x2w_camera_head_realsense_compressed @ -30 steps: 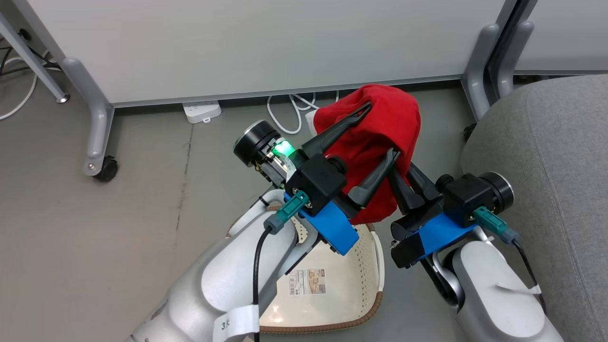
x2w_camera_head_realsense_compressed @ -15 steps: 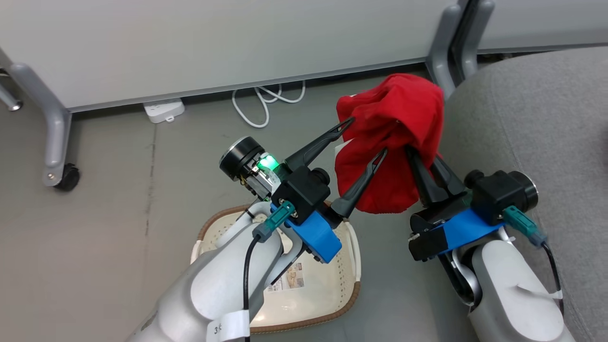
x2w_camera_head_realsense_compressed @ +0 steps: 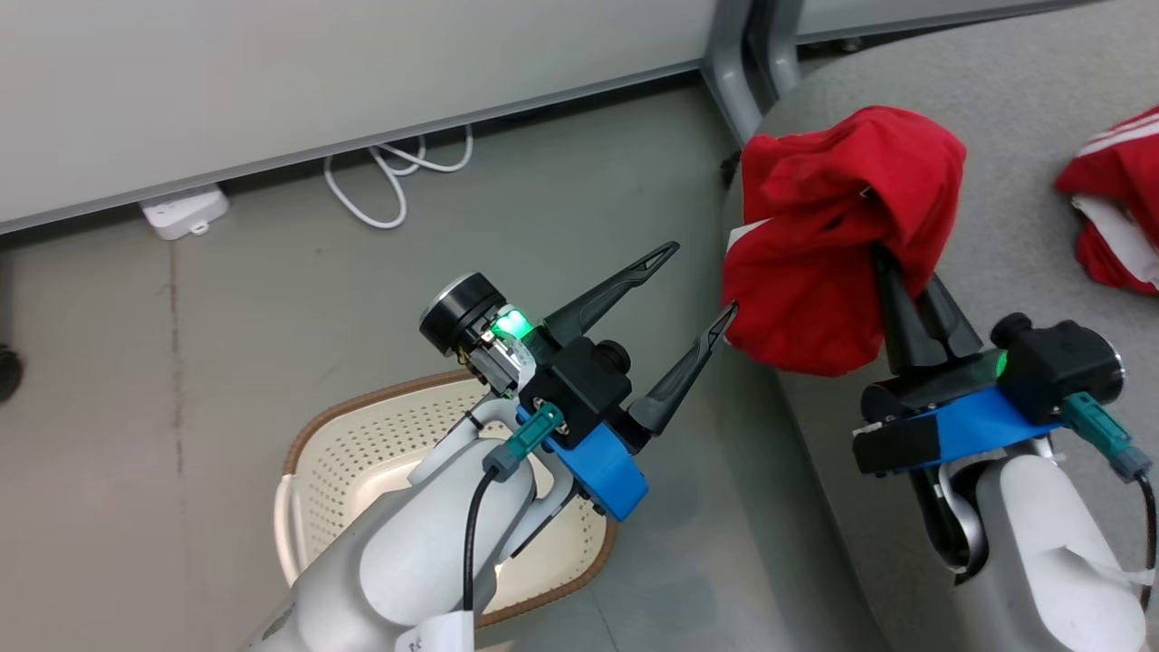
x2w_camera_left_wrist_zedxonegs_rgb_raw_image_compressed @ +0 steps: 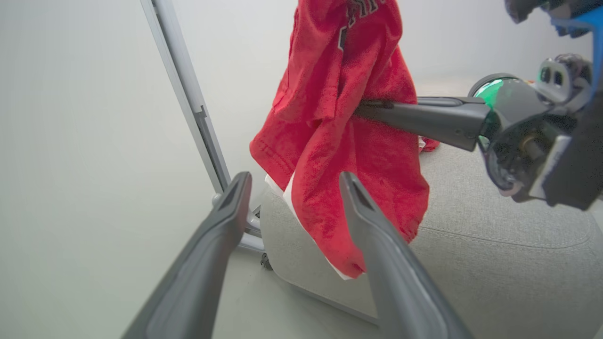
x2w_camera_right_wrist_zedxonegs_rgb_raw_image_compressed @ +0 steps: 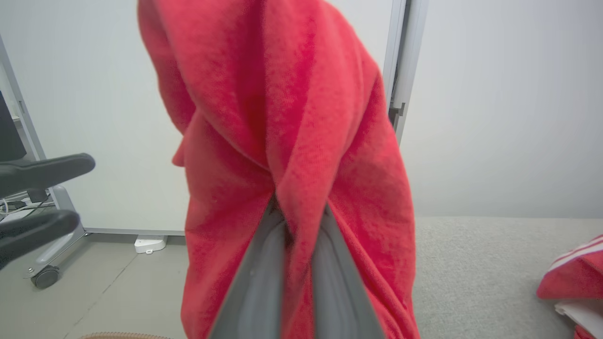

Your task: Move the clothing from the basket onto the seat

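While the right jaws are pinched tight on a fold of it, the red garment [x2w_camera_head_realsense_compressed: 842,235] hangs bunched in the upper right of the head view, over the left edge of the grey seat [x2w_camera_head_realsense_compressed: 1014,81]. Its soft cloth drapes over both dark fingers [x2w_camera_head_realsense_compressed: 895,303] and buries their tips. A white panel peeks out at its left side, and the left wrist view shows dark lettering near its top. A second red piece [x2w_camera_head_realsense_compressed: 1118,204], white-striped, lies crumpled on the seat at the frame's right edge.

The left jaws stand spread wide and hold nothing, at centre frame, with one tip just beside the hanging cloth. At lower left sits the cream basket [x2w_camera_head_realsense_compressed: 362,444] with its brown rim, partly hidden by the pale left forearm [x2w_camera_head_realsense_compressed: 426,561]. On the grey floor [x2w_camera_head_realsense_compressed: 226,362] at upper left lie a white power strip [x2w_camera_head_realsense_compressed: 184,213] and a looped white cable [x2w_camera_head_realsense_compressed: 399,217] below a pale partition [x2w_camera_head_realsense_compressed: 317,63]. A grey panel leg [x2w_camera_head_realsense_compressed: 729,54] stands by the seat's top-left corner.
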You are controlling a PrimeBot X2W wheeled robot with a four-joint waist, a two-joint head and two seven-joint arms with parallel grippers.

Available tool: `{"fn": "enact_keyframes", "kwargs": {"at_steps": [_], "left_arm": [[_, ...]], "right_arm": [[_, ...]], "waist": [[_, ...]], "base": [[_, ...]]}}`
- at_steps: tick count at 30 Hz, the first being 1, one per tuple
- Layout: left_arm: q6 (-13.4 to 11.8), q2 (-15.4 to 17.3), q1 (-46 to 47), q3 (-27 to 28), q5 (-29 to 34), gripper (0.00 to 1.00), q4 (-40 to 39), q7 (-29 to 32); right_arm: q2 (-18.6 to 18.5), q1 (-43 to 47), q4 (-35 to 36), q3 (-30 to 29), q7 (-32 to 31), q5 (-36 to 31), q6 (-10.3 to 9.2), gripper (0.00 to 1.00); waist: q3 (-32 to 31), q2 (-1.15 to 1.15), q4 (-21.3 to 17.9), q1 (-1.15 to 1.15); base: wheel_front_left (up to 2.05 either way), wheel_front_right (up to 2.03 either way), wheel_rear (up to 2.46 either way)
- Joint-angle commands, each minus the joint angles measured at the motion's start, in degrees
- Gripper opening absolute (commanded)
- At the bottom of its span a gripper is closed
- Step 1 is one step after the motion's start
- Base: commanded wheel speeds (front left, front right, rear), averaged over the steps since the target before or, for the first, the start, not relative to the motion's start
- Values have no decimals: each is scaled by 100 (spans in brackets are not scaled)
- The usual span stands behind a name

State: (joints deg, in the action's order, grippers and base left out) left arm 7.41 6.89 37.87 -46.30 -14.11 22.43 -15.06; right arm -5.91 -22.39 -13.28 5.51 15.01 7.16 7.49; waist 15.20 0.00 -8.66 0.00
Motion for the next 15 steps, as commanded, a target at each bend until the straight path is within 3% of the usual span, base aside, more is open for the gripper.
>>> {"fn": "enact_keyframes", "kwargs": {"at_steps": [1, 15], "left_arm": [[7, 47, -25, -19, 6, 100, -17, -17], [7, 48, 188, -490, -95, 100, 24, -17]], "right_arm": [[-37, 44, 81, -98, 25, -8, 1, 0], [12, 403, 414, -854, 25, -30, 1, 0]], "waist": [[107, 0, -212, 0], [392, 0, -820, 0]], "base": [[0, 0, 0], [0, 0, 0]]}}
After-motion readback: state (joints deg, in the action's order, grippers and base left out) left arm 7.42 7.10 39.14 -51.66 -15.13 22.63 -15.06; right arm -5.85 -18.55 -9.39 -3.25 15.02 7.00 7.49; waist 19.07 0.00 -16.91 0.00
